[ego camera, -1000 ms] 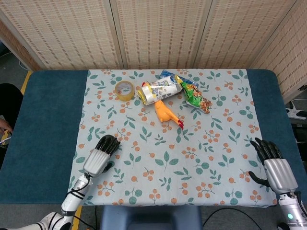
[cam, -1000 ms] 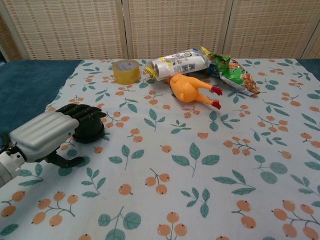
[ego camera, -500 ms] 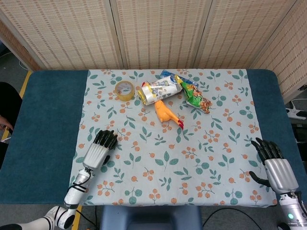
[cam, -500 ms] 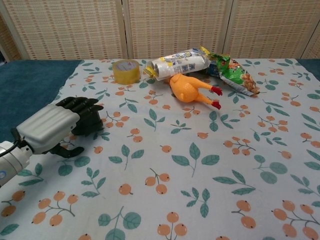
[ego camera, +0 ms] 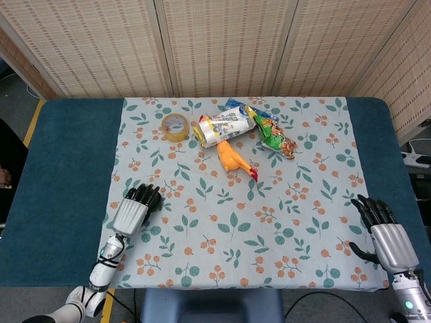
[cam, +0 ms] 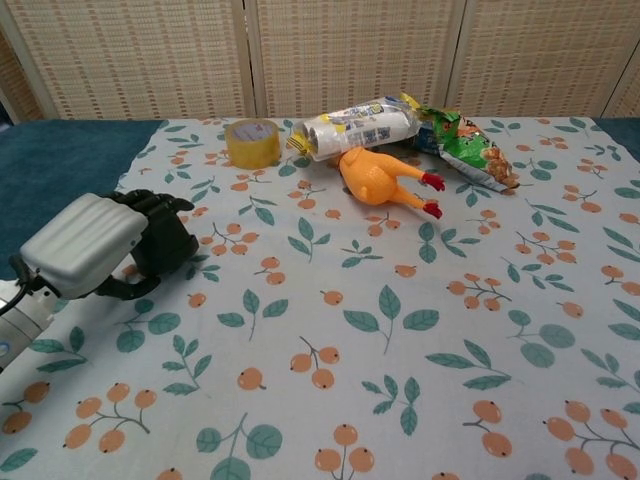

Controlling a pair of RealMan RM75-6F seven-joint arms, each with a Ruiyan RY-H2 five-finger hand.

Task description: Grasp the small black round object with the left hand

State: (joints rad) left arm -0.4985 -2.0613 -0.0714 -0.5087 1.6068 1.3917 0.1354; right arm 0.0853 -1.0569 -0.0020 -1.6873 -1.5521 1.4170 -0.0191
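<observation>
The small black round object (cam: 176, 254) sits inside the curled black fingers of my left hand (cam: 100, 245), near the cloth's left edge. It is dark like the fingers, so its outline is hard to separate from them. In the head view the left hand (ego camera: 135, 209) lies at the lower left of the floral cloth, and the object is hidden beneath it. My right hand (ego camera: 382, 231) is held above the table's lower right corner, fingers apart and holding nothing. The chest view does not show the right hand.
At the far middle of the floral cloth (ego camera: 283, 222) lie a tape roll (ego camera: 174, 126), a white printed packet (ego camera: 225, 126), a green snack bag (ego camera: 276, 136) and a yellow rubber chicken (ego camera: 232, 160). Blue table surface (ego camera: 60, 175) flanks the cloth.
The left hand has moved a little to the left, with its fingers curled more tightly around the black object. The right hand has stayed still.
</observation>
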